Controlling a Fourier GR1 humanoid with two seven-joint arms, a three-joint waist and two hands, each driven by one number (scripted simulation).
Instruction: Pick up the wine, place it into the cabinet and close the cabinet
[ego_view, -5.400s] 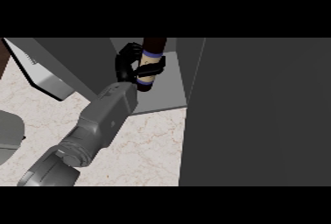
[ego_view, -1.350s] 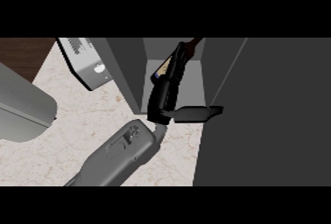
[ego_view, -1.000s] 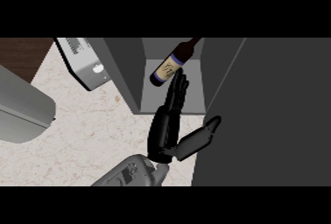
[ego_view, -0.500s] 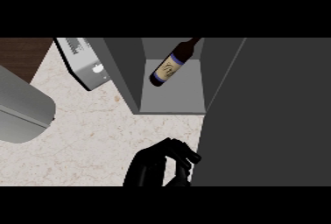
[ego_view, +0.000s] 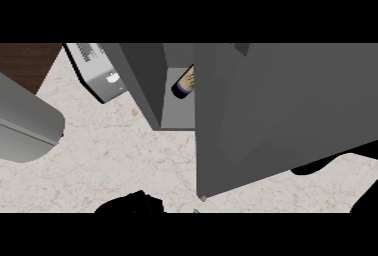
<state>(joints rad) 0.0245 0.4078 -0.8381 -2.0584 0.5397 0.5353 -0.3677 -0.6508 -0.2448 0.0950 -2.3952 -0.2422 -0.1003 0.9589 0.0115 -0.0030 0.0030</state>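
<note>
Head view: the wine (ego_view: 184, 83) lies inside the cabinet (ego_view: 148, 85), mostly hidden by the door (ego_view: 280, 110), which hangs part-closed. Only its lower body and label show. Its long axis seems to tilt, base nearer left, neck going far-right behind the door. My left hand (ego_view: 133, 203) is a dark blob at the near edge over the worktop (ego_view: 111, 145); can't tell if it's spread or curled. Worry: the door might catch the bottle if it sticks out.
</note>
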